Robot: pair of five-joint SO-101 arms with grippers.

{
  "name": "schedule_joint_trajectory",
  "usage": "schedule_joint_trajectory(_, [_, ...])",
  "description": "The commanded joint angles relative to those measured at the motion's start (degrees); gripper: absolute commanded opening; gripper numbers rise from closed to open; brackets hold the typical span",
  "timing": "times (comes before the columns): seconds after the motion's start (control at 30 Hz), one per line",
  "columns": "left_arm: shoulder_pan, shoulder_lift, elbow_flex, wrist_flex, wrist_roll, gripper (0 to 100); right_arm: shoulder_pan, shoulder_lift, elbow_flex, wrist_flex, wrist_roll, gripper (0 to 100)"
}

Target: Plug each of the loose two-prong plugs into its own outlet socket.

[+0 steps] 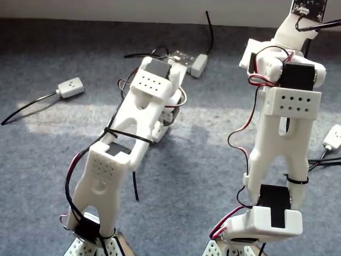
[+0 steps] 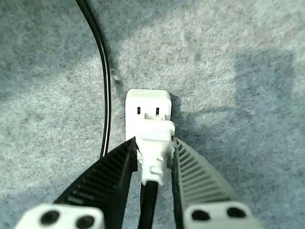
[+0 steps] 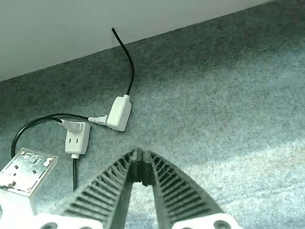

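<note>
The left fingers (image 2: 119,167) pinch the small white two-prong plug (image 2: 155,133). The white boxy outlet socket (image 2: 147,101) sits touching its far end, in line with it. The right fingers (image 3: 164,183) are pressed together and hold nothing.

free lanes on the bench, clutter by the wall

the left arm (image 1: 133,122) lies stretched across the middle of the bench (image 1: 48,160) and the right arm (image 1: 285,133) stands upright on the right, with a bare lane between them. wide free ground lies between the left arm and the far-left socket (image 1: 71,87). ahead of the right tool (image 3: 143,155) open ground runs to the wall (image 3: 57,28), broken by the tilted socket (image 3: 120,112) and its cords. a black cable (image 2: 106,86) runs close beside the near socket (image 2: 147,107), just ahead of the left tool (image 2: 154,143). an edge socket (image 1: 333,136) sits near the right arm.
</note>
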Motion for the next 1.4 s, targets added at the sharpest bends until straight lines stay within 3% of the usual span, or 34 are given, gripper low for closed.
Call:
schedule_joint_trajectory(0.0, [-1.36,-0.13,-2.24,0.00,0.53,1,-0.48,-2.77,-0.48,-1.27,0.26,0.6])
schedule_joint_trajectory(0.63, [-0.92,0.48,-1.98,-0.09,0.44,1,-0.48,-2.77,-0.48,-1.27,0.26,0.6])
schedule_joint_trajectory(1.37, [-1.54,13.58,-3.12,-0.88,0.44,1,-0.40,-2.77,-0.48,-1.36,0.26,0.6])
